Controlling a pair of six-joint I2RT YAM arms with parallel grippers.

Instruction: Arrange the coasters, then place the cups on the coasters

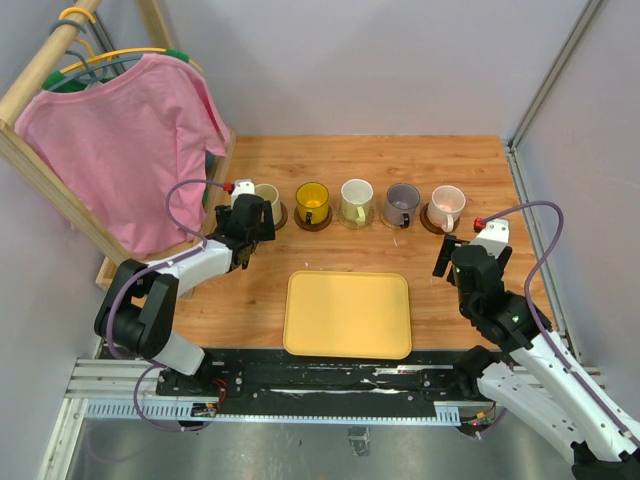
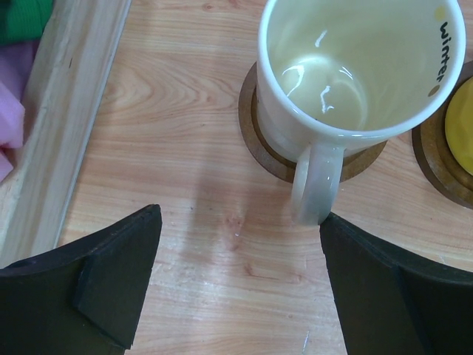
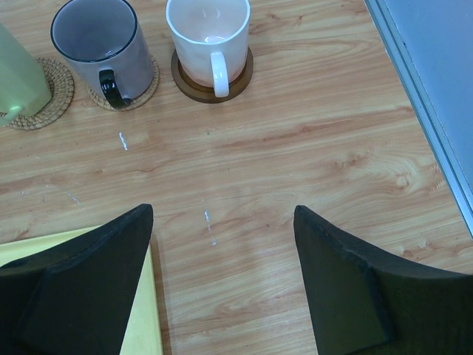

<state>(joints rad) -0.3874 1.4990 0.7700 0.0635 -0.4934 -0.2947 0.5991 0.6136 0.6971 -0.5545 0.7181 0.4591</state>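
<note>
Row: five handled cups stand across the far half of the desk [image 1: 480,170]. From the left they are the beige cup [image 1: 266,197], yellow cup [image 1: 312,198], pale green cup [image 1: 356,198], grey-purple cup [image 1: 403,200] and pink cup [image 1: 447,203].
Under them: each cup has its own disc. The beige cup sits on a dark brown coaster [image 2: 255,140] and the grey-purple cup on a woven tan coaster [image 3: 144,92].
Left gripper [image 2: 240,222]: jaws wide and empty, just short of the beige cup's handle.
Right gripper [image 3: 222,214]: jaws wide and holding nothing, over bare desk beside the yellow tray [image 1: 348,313] and well apart from the pink cup.
Left wrist only: "winter" is lettered inside the beige cup's rim.
Right wrist only: the tan coaster's weave.
</note>
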